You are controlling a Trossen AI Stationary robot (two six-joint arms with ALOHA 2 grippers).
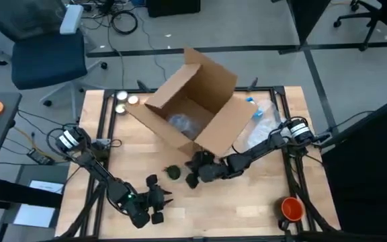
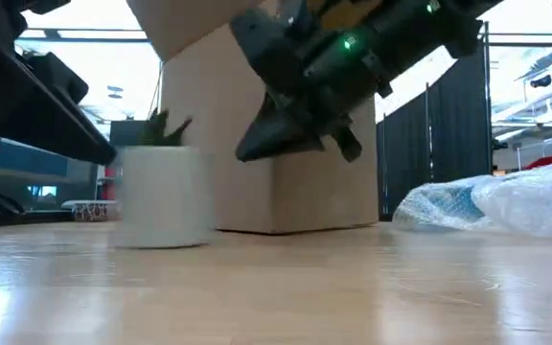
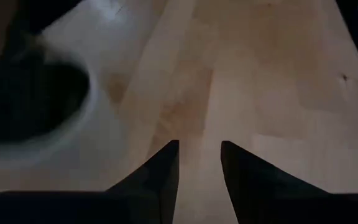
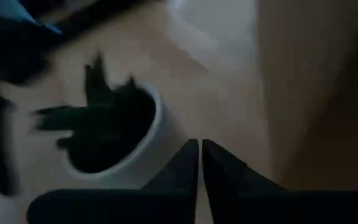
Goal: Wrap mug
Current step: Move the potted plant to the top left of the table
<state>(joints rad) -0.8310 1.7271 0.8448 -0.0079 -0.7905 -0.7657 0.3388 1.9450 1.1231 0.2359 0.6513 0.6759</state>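
A small white cup (image 1: pixel 173 173) with a dark green plant in it stands upright on the wooden table, in front of the open cardboard box (image 1: pixel 190 107). The low view shows the cup (image 2: pixel 161 196) too. My right gripper (image 1: pixel 189 171) is shut, just right of the cup and above the table (image 2: pixel 257 144). In its wrist view the fingers (image 4: pixel 200 163) sit beside the cup's rim (image 4: pixel 148 143) without a visible touch. My left gripper (image 1: pixel 161 200) is open near the front edge, with bare wood between its fingers (image 3: pixel 199 171) and the cup (image 3: pixel 42 106) off to one side.
The box stands upright with its flaps open and bubble wrap inside (image 1: pixel 180 124). More bubble wrap (image 1: pixel 261 124) lies at the box's right (image 2: pixel 506 206). An orange round object (image 1: pixel 292 208) sits at the front right corner. Two small round things (image 1: pixel 126 99) sit at the far left.
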